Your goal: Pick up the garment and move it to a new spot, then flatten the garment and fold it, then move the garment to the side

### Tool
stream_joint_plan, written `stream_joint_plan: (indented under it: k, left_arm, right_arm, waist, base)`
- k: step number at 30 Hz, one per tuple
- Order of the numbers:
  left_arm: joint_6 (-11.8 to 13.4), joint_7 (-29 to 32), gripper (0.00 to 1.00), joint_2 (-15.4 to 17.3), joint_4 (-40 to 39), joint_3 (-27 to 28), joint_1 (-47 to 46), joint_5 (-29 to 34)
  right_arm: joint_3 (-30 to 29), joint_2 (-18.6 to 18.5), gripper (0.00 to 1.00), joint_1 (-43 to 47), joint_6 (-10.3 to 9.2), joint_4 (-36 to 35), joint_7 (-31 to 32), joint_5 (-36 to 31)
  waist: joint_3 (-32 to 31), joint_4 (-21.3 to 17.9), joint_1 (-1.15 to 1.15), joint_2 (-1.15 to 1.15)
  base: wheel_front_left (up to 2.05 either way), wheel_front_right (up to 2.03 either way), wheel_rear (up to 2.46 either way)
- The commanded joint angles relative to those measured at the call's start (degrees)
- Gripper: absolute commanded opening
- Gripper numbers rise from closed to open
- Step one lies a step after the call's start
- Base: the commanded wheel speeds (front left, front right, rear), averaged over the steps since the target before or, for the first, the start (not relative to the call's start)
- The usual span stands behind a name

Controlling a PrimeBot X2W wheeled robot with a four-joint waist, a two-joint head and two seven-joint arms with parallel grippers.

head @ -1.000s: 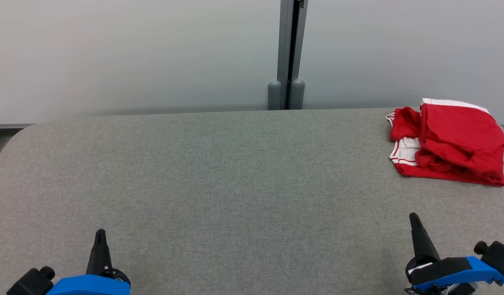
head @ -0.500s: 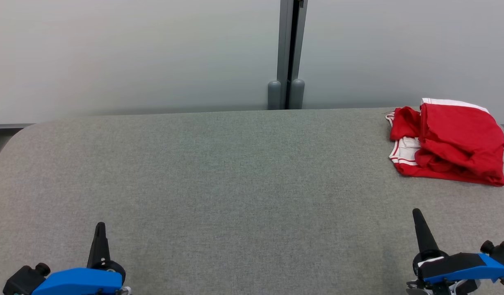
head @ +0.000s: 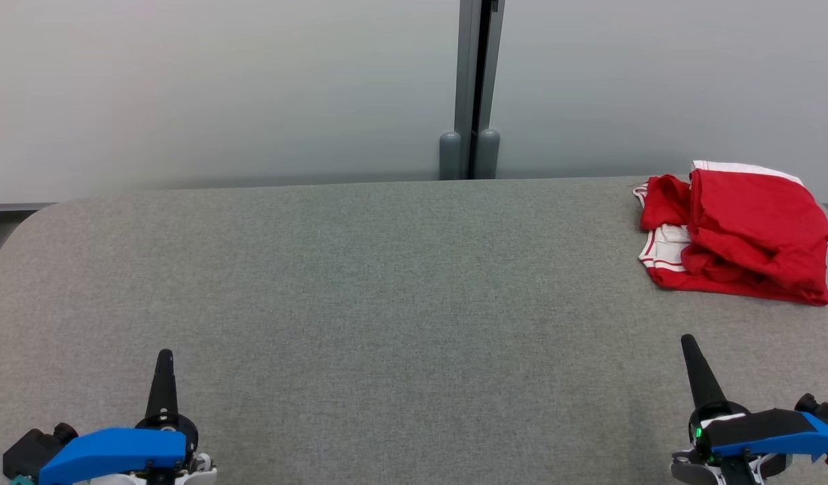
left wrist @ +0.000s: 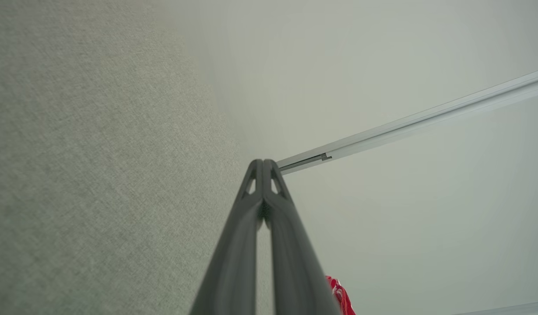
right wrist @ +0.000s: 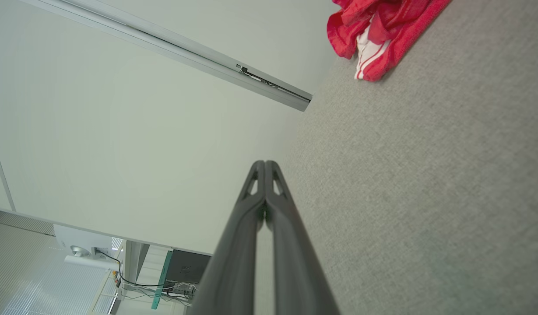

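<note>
on the far right of the grey table: red garment lying free, both claws closed

the garment, red with white trim, lies roughly folded in a compact bundle at the table's far right corner, close to the back edge, and neither arm touches it. the left gripper sits at the near left edge, its two dark fingers pressed tip to tip, holding nothing. the right gripper sits at the near right edge, fingers likewise pressed together and empty, with the garment well ahead of it. behind the table stands a pale wall with a grey post at mid-width.
</note>
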Motion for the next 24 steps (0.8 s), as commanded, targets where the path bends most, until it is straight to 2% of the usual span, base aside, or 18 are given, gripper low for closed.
stream_joint_plan:
  k: [1, 24]
  left_arm:
    - [-0.25, 0.42, 0.0, 0.26, -0.64, 0.1, -1.36, -1.54]
    - [-0.72, 3.41, 0.0, 0.27, -1.09, 0.3, -3.03, -13.76]
  right_arm:
    - [-0.35, -0.28, 0.0, -1.21, 0.02, -0.83, 0.42, 1.55]
    - [-1.3, -0.32, 0.0, -1.7, 0.02, -1.86, 3.42, 12.96]
  waist:
    - [0.01, -0.01, 0.0, 0.0]
    - [0.1, -0.1, 0.0, 0.0]
  base:
    - [0.0, 0.0, 0.0]
    - [0.0, 0.0, 0.0]
